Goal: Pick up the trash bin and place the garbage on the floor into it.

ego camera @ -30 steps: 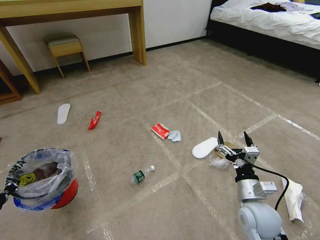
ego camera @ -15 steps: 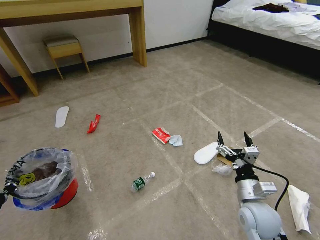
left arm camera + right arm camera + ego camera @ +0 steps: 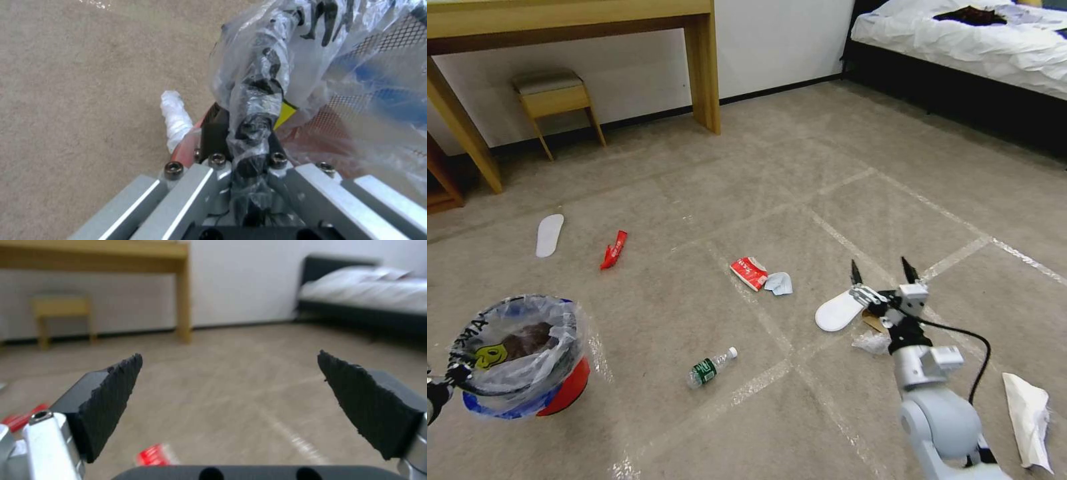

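Left gripper [image 3: 251, 140]: fingers clamped on the bagged rim of the trash bin [image 3: 520, 360], holding it at the far left of the floor [image 3: 800, 167].
Litter, left to right: white slipper [image 3: 550, 235]; red wrapper [image 3: 614, 249]; green-labelled bottle [image 3: 710, 367]; red pack [image 3: 748, 272] touching a light-blue scrap [image 3: 778, 283]; second slipper [image 3: 838, 311].
Right gripper [image 3: 880, 272]: fingers spread wide and empty, raised above the second slipper.
Far right: white tissue [image 3: 1027, 417].
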`<state>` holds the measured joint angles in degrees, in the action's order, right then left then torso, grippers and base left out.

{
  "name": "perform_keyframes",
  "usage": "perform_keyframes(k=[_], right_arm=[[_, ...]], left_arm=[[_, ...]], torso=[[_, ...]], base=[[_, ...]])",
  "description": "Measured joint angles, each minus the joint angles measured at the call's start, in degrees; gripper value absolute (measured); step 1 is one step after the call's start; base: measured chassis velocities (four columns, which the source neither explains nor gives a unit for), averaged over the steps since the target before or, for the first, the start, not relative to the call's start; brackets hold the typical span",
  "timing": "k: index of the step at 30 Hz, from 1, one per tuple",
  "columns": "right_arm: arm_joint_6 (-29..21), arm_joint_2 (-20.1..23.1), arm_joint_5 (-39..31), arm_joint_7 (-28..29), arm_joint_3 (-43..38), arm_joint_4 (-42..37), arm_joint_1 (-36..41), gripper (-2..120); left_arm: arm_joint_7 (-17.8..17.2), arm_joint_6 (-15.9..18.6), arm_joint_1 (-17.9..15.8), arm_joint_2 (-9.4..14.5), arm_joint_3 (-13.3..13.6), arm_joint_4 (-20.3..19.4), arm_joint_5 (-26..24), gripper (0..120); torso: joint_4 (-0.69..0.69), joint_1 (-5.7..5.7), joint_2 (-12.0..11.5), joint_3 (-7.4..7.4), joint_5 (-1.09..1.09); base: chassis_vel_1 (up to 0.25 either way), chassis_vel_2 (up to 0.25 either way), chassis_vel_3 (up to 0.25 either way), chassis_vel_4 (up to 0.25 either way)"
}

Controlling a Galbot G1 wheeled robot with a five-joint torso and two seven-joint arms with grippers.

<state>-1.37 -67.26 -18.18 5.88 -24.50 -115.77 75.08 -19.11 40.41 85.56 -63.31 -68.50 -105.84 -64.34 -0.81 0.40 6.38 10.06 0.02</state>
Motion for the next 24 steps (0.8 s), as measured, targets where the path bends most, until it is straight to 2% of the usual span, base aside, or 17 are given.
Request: perform_keyframes(k=[1, 2, 4, 5, 7, 8, 10, 11, 13, 14, 15, 16, 18, 20, 21, 23, 24], right_arm=[[-3.8, 5.5, -4.9, 0.8, 3.9, 0.9, -3.6, 100], [-3.8, 5.5, -4.9, 0.8, 3.9, 0.9, -3.6, 100], [-6.5, 11.3, -9.8, 0.8, 9.0, 2.3, -8.4, 100], [-6.5, 11.3, -9.8, 0.8, 9.0, 2.3, -8.4, 100], [-8.4, 16.0, -13.2, 0.0, 16.8, 4.6, -15.0, 100], [-8.4, 16.0, -13.2, 0.0, 16.8, 4.6, -15.0, 100], [-9.3, 19.4, -14.7, -1.9, 27.8, 8.2, -23.0, 100], [-9.3, 19.4, -14.7, -1.9, 27.8, 8.2, -23.0, 100], [-9.5, 20.2, -14.9, -4.5, 38.2, 11.5, -31.8, 100], [-9.5, 20.2, -14.9, -4.5, 38.2, 11.5, -31.8, 100], [-9.2, 20.0, -14.5, -5.9, 42.9, 13.4, -36.5, 100], [-9.2, 20.0, -14.5, -5.9, 42.9, 13.4, -36.5, 100], [-8.2, 18.7, -12.2, -11.6, 53.3, 18.7, -45.1, 100], [-7.7, 18.2, -11.0, -13.6, 56.4, 20.4, -47.6, 100], [-6.9, 16.8, -8.5, -16.9, 62.2, 24.1, -52.6, 100], [-6.9, 15.9, -7.2, -18.4, 65.2, 25.9, -55.4, 100], [-7.0, 14.1, -4.9, -20.3, 69.6, 29.0, -59.7, 100]], left_arm=[[-0.2, 0.1, -0.1, 0.0, 0.2, -0.5, 0.0, 0], [-0.2, 0.1, -0.1, 0.0, 0.2, -0.5, 0.0, 0], [-0.5, 0.2, -0.1, 0.0, 0.5, -1.0, -0.2, 0], [-0.5, 0.2, -0.1, 0.0, 0.5, -1.0, -0.2, 0], [-0.6, 0.3, 0.2, -0.1, 0.3, -1.8, -0.4, 0], [-0.6, 0.3, 0.2, -0.1, 0.3, -1.8, -0.4, 0], [-0.7, 0.3, 0.6, -0.7, -0.3, -2.3, -0.4, 0], [-0.7, 0.3, 0.6, -0.7, -0.3, -2.3, -0.4, 0], [-0.7, 0.3, 1.0, -1.4, -0.9, -2.8, -0.4, 0], [-0.7, 0.3, 1.0, -1.4, -0.9, -2.8, -0.4, 0], [-0.7, 0.3, 1.1, -1.7, -1.1, -3.0, -0.3, 0], [-0.7, 0.3, 1.1, -1.7, -1.1, -3.0, -0.3, 0], [-0.9, 0.3, 1.4, -2.5, -1.7, -3.4, -0.2, 0], [-1.0, 0.3, 1.5, -2.7, -1.9, -3.6, -0.2, 0], [-1.0, 0.4, 1.7, -3.3, -2.5, -4.0, -0.2, 0], [-1.0, 0.4, 1.9, -3.5, -2.8, -4.2, -0.2, 0], [-1.1, 0.4, 2.2, -3.8, -3.4, -4.6, -0.3, 0]], torso=[[0.01, 0.0, 0.0, 0.0, -0.01], [0.01, 0.0, 0.0, 0.0, -0.01], [-0.02, 0.0, 0.0, 0.0, -0.01], [-0.02, 0.0, 0.0, 0.0, -0.01], [0.0, 0.0, 0.0, 0.0, 0.0], [0.0, 0.0, 0.0, 0.0, 0.0], [0.0, 0.0, 0.0, 0.0, -0.02], [0.0, 0.0, 0.0, 0.0, -0.02], [-0.01, 0.0, 0.0, 0.01, 0.0], [-0.01, 0.0, 0.0, 0.01, 0.0], [0.01, 0.0, 0.0, 0.0, -0.02], [0.01, 0.0, 0.0, 0.0, -0.02], [0.01, 0.0, 0.0, 0.01, -0.02], [0.01, 0.0, 0.0, 0.01, -0.02], [0.0, 0.0, 0.0, 0.01, -0.02], [-0.01, 0.01, 0.0, 0.01, -0.02], [0.0, 0.01, 0.0, 0.0, -0.03]], base=[[0.0, 0.0, 0.0, 0.0], [0.0, 0.0, 0.0, 0.0], [0.0, 0.0, 0.0, 0.0], [0.0, 0.0, 0.0, 0.0], [0.0, 0.0, 0.0, 0.0], [0.0, 0.0, 0.0, 0.0], [0.0, 0.0, 0.0, 0.0], [0.0, 0.0, 0.0, 0.0], [0.0, 0.0, 0.0, 0.0], [0.0, 0.0, 0.0, 0.0], [0.0, 0.0, 0.0, 0.0], [0.0, 0.0, 0.0, 0.0], [0.0, 0.0, 0.0, 0.0], [0.0, 0.0, 0.0, 0.0], [0.0, 0.0, 0.0, 0.0], [0.0, 0.0, 0.0, 0.0], [0.0, 0.0, 0.0, 0.0]])
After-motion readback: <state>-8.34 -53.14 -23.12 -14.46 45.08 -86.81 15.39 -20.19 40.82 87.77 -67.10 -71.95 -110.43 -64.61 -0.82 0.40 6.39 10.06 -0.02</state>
